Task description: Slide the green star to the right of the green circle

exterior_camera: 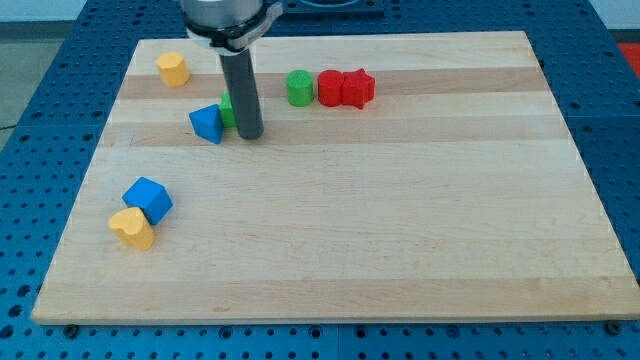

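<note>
While the rod hid most of it, the green star [228, 110] sat wedged between my tip [249, 135] and the blue triangle [207, 123].
No claw existed to open or close; the tip touched the star's right side, so it needed to work round to the left face. Small and rigid, the star looked light and likely to slide easily or spin off-centre. Right of the star stood the green circle [299, 87], then two red blocks [345, 88]; the board [400, 220] lay beneath.
</note>
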